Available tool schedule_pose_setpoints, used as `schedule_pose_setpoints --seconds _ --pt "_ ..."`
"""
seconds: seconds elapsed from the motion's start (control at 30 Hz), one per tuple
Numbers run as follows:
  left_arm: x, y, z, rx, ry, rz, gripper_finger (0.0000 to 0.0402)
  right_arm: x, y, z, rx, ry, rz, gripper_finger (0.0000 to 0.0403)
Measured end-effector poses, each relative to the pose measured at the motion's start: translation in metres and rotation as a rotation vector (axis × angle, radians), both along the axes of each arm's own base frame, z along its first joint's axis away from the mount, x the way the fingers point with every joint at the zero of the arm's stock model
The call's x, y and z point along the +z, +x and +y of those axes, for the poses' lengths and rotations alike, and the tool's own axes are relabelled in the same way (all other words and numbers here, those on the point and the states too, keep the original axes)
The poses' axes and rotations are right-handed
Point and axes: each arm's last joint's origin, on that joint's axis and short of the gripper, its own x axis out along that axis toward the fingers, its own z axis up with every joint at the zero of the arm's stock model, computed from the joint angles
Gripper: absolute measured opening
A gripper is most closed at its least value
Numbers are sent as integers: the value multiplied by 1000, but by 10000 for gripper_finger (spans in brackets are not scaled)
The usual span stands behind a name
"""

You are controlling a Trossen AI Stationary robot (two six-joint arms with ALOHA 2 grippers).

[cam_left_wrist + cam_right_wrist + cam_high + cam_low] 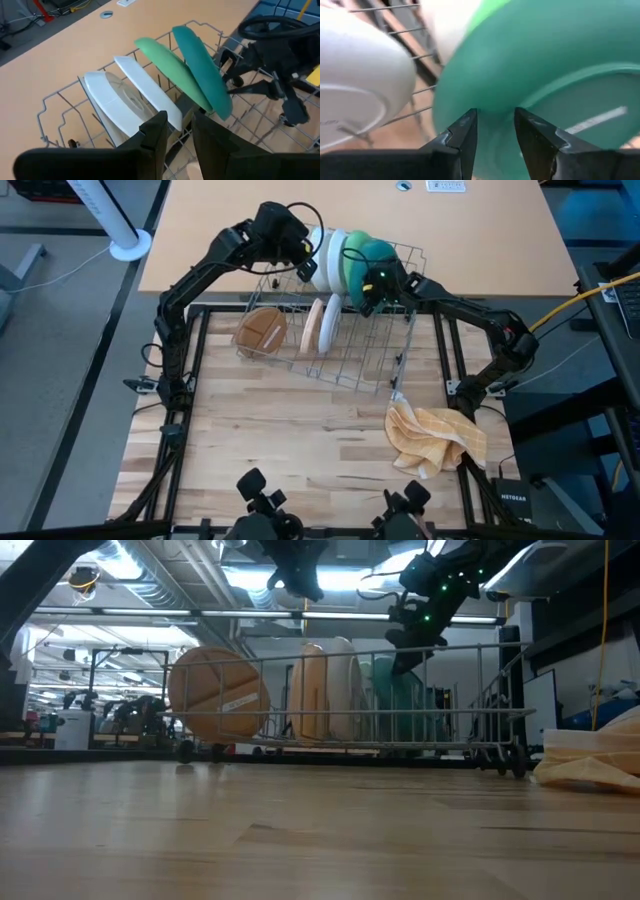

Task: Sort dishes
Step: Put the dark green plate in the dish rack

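A grey wire rack (375, 365) holds the dishes on edge between its wires. At its far end stand two white plates (125, 100), a green plate (165, 65) and a teal plate (202, 70). Nearer stand a brown plate, a tan plate and another white plate. My left gripper (180, 140) hovers open above the white plates (325, 250), with nothing between its fingers. My right gripper (495, 135) is open, its fingertips right at the teal plate (560, 55); the green plate (490, 10) shows behind it. My right gripper slants down at the teal plate's rim (492, 107) from the near right. Its fingers are apart in front of the rim. I cannot tell whether they touch it. The plate stands on edge in the rack.
A crumpled yellow cloth (435, 440) lies on the wooden table to the right of the rack's near corner. Bare wood (280, 450) stretches toward the near edge. Beyond the rack lies a tan tabletop (450, 230).
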Motion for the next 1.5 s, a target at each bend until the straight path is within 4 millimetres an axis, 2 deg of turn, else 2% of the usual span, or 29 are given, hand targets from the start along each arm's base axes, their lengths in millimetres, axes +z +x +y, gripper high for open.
schedule_pose_setpoints --seconds 0.3,0.53,0.67,0.8,1.03,1.27,1.5 --pt "0 0 0 2 -3 -2 81 1 -4 -4 -149 -96 77 137" --pt "-7 -4 -4 10 -67 60 81 14 -1 5 31 40 -154 137" --pt "-16 -6 -13 0 -140 151 81 11 3 2 33 50 -178 137" --pt "-24 -2 -34 -73 -228 242 81 -1 8 -3 12 67 -141 137" --pt "-43 8 -88 -241 -342 516 81 -5 9 -5 -12 57 -121 137" --pt "-57 29 -136 -419 -384 576 81 -5 8 -6 -51 29 -104 137" --pt "-83 42 -180 -555 -407 695 81 -5 8 -6 -61 23 -99 137"
